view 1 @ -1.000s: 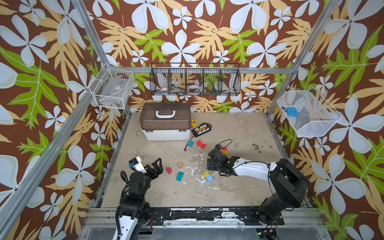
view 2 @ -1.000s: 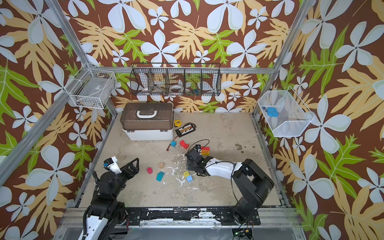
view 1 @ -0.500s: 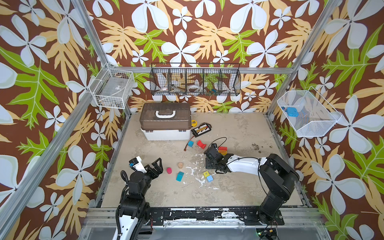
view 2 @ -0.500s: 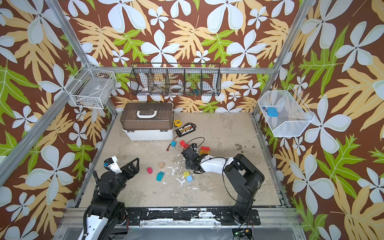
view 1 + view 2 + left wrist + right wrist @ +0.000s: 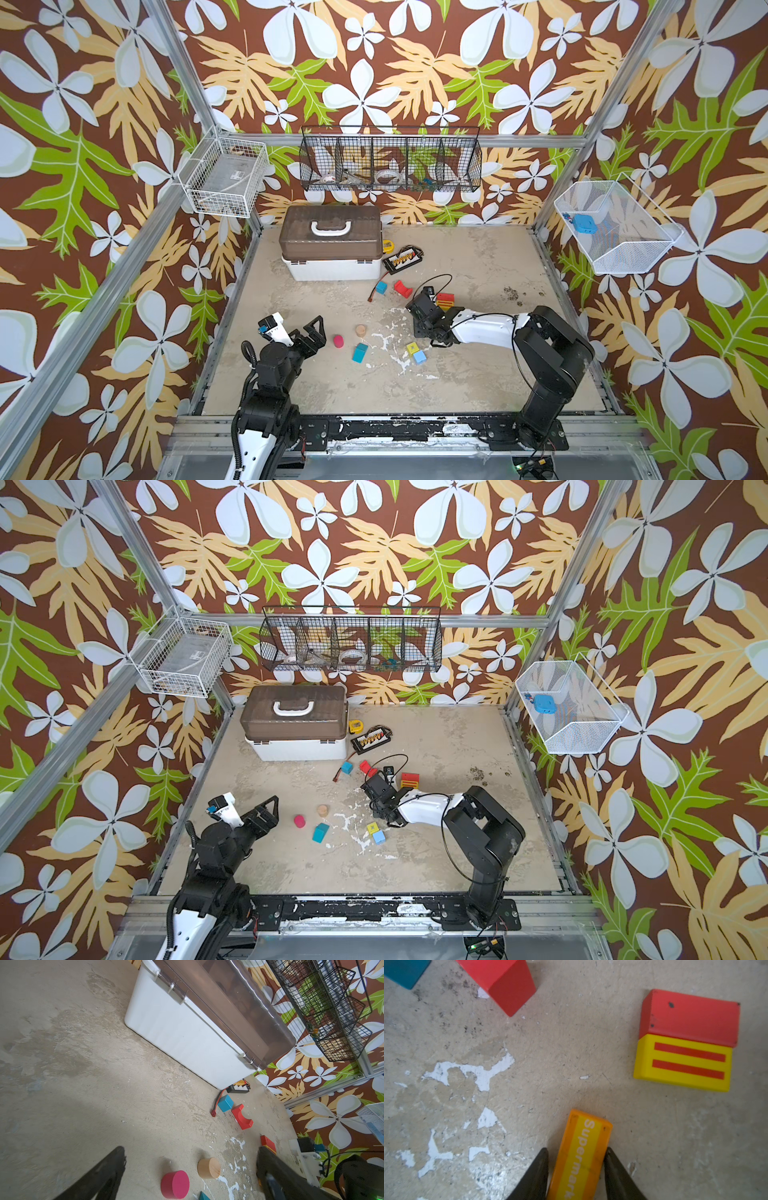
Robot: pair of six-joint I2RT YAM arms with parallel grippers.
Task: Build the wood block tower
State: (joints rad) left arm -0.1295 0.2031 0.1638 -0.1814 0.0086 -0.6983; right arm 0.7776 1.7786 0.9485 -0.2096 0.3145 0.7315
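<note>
My right gripper [image 5: 576, 1151] is part open around an orange bar [image 5: 586, 1136] printed "Supermarket", which lies on the floor with a finger beside each long side. In both top views that gripper [image 5: 426, 318] [image 5: 380, 798] hides the bar. Just beyond it the tower is a low stack, a red bar [image 5: 689, 1018] on a yellow striped block [image 5: 683, 1064] [image 5: 445, 300]. My left gripper [image 5: 318, 332] [image 5: 192, 1149] hangs open and empty near a pink cylinder [image 5: 175, 1184] and a tan cylinder [image 5: 208, 1167]. Loose blocks: teal block [image 5: 360, 352], yellow cube [image 5: 412, 348], light blue cube [image 5: 419, 356], blue cube [image 5: 381, 286], red arch [image 5: 401, 287].
A brown-lidded white case [image 5: 332, 249] stands at the back left of the floor. Beside it lie a black connector board [image 5: 402, 259] with a red wire and a yellow tape measure [image 5: 387, 246]. Wire baskets hang on the walls. A black cable loops by the right wrist.
The right gripper's jaws have closed in from wide open to part open around the orange bar, and the arm has shifted slightly towards the far left. The left arm has not moved.
</note>
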